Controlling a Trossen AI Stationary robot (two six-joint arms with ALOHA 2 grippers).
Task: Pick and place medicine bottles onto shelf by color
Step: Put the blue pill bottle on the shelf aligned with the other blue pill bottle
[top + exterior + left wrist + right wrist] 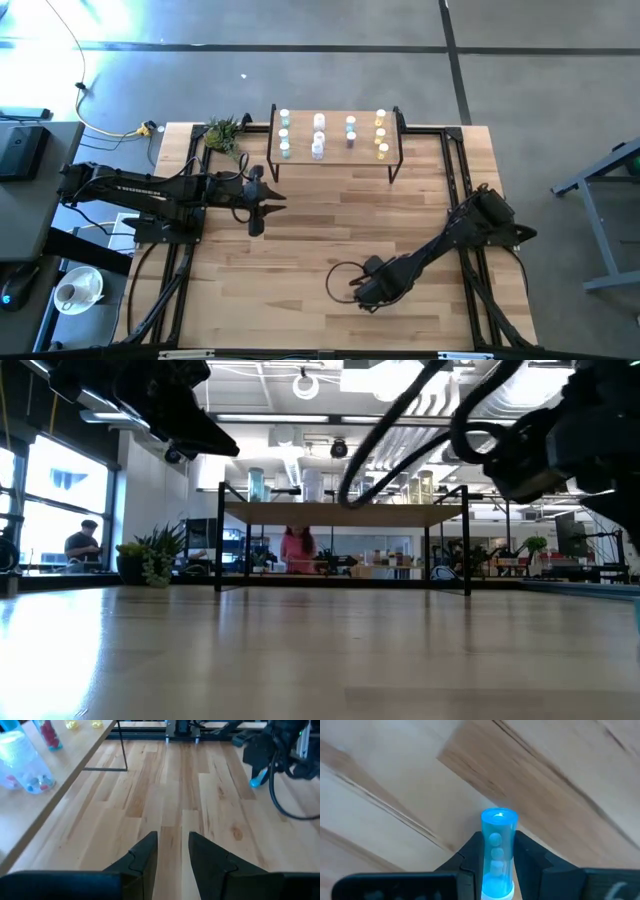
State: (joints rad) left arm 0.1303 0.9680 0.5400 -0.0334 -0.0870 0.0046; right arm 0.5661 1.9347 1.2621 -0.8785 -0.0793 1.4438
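Spanning most of the high view, the wooden surface (330,215) carries the shelf (336,158) at its far edge, and everything else is placed from that shelf. The left arm (150,190) waits off the shelf's left end, its gripper (268,200) just below the shelf's left front leg, fingers (145,857) a narrow gap apart with nothing between them. The right arm (450,240) reaches from the right side to a spot well in front of the shelf, near the surface's front. Its gripper (495,857) is clamped on a light blue bottle (497,852), which stands out from between the fingers above the bare wood. On the shelf, bottles (318,135) stand in four short rows: teal-green at the left end, then white, then light blue, with yellow at the right end.
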